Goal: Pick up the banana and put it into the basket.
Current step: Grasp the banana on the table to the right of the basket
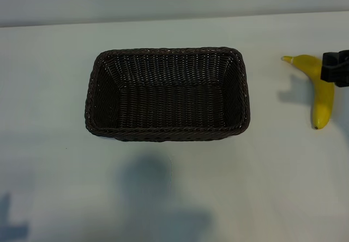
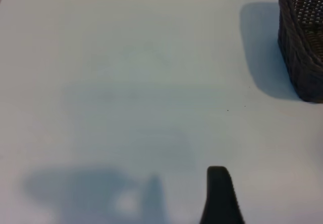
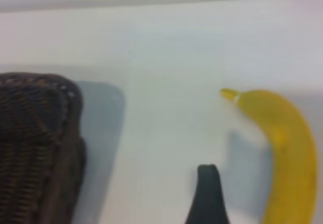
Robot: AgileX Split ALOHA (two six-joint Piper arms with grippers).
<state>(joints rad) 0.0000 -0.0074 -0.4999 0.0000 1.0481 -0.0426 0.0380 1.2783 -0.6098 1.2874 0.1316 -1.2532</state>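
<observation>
Jaws of right gripper point(image 1: 336, 67) sit at far right edge of the exterior view, black, overlapping the banana's upper-mid section; can't tell how wide they stand or whether anything's gripped. Left gripper point(image 2: 220, 196): only one dark fingertip shows low in its wrist view, over bare bench point(image 1: 174, 187), nothing held, opening not shown. 1 banana point(image 1: 319, 89) lies on bench at right, stem tip toward upper left, well apart from 1 basket point(image 1: 168, 133) at center, nothing inside. Open bench betw. basket's right wall & banana; wide free room below and left of basket.
</observation>
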